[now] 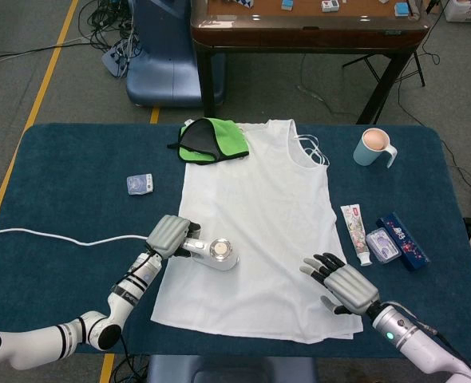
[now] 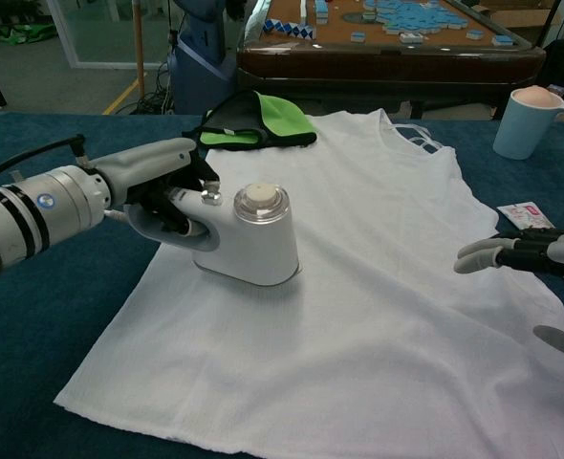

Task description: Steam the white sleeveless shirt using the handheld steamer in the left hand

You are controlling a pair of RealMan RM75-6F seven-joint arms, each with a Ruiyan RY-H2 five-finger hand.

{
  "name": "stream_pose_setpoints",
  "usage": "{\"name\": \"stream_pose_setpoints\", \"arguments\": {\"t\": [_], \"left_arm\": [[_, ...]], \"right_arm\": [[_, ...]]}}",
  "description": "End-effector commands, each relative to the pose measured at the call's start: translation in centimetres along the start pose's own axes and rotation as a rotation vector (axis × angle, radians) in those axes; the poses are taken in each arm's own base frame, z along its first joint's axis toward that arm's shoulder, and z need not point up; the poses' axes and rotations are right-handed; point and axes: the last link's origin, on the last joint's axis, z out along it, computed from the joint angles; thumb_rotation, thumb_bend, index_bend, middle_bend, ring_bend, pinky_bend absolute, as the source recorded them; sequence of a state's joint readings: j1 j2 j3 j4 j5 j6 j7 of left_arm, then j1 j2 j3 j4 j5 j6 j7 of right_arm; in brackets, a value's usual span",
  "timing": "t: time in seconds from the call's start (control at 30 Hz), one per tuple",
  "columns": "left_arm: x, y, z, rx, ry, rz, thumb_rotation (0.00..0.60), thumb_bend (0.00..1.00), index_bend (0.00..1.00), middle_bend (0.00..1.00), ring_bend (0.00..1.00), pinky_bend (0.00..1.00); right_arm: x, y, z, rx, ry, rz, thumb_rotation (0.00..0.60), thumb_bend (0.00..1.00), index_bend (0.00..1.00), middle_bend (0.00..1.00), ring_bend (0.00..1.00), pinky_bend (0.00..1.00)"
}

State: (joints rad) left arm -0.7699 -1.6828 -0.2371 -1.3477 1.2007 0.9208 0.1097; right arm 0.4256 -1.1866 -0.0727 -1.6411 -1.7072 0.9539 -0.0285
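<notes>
The white sleeveless shirt [image 1: 259,231] [image 2: 358,268] lies flat down the middle of the blue table, neck toward the far edge. My left hand [image 1: 168,236] [image 2: 158,186] grips the handle of the white handheld steamer [image 1: 215,254] [image 2: 249,237], which sits over the shirt's left lower part. Its cord [image 1: 60,237] trails off to the left. My right hand [image 1: 341,284] [image 2: 531,263] hovers open over the shirt's lower right edge, fingers spread and holding nothing.
A green and black cloth [image 1: 211,140] [image 2: 258,121] lies at the shirt's top left. A light blue mug [image 1: 374,147] [image 2: 532,121] stands at the far right. A tube [image 1: 354,232], a small packet [image 1: 383,244] and a blue box [image 1: 403,240] lie right of the shirt. A small packet [image 1: 140,184] sits left.
</notes>
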Motion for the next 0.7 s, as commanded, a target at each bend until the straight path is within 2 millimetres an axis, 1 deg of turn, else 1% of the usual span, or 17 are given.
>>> {"name": "stream_pose_setpoints", "arguments": {"t": [0.03, 0.13, 0.23, 0.43, 0.7], "left_arm": [[-0.1, 0.0, 0.7, 0.011, -0.002, 0.009, 0.600, 0.21, 0.72, 0.82, 0.71, 0.67], [-0.3, 0.0, 1.2, 0.021, -0.001, 0.005, 0.600, 0.21, 0.72, 0.82, 0.71, 0.67], [-0.5, 0.0, 1.7, 0.027, 0.000, 0.008, 0.600, 0.21, 0.72, 0.82, 0.71, 0.67], [-1.0, 0.1, 2.7, 0.042, -0.010, 0.018, 0.600, 0.21, 0.72, 0.82, 0.71, 0.67], [-1.3, -0.6, 2.4, 0.051, -0.015, 0.053, 0.600, 0.21, 0.72, 0.82, 0.71, 0.67]], "right_arm": [[-0.9, -0.1, 0.5, 0.018, -0.022, 0.005, 0.592, 0.45, 0.00, 0.08, 0.00, 0.01], [-1.7, -0.3, 1.0, 0.031, -0.033, 0.004, 0.588, 0.27, 0.00, 0.08, 0.00, 0.01], [-2.2, -0.5, 1.4, 0.043, -0.041, 0.012, 0.586, 0.19, 0.00, 0.08, 0.00, 0.01], [-3.0, -0.6, 2.4, 0.048, -0.048, 0.059, 0.585, 0.16, 0.00, 0.08, 0.00, 0.01], [-3.8, -0.5, 3.0, 0.051, -0.078, 0.083, 0.585, 0.16, 0.00, 0.08, 0.00, 0.01]]}}
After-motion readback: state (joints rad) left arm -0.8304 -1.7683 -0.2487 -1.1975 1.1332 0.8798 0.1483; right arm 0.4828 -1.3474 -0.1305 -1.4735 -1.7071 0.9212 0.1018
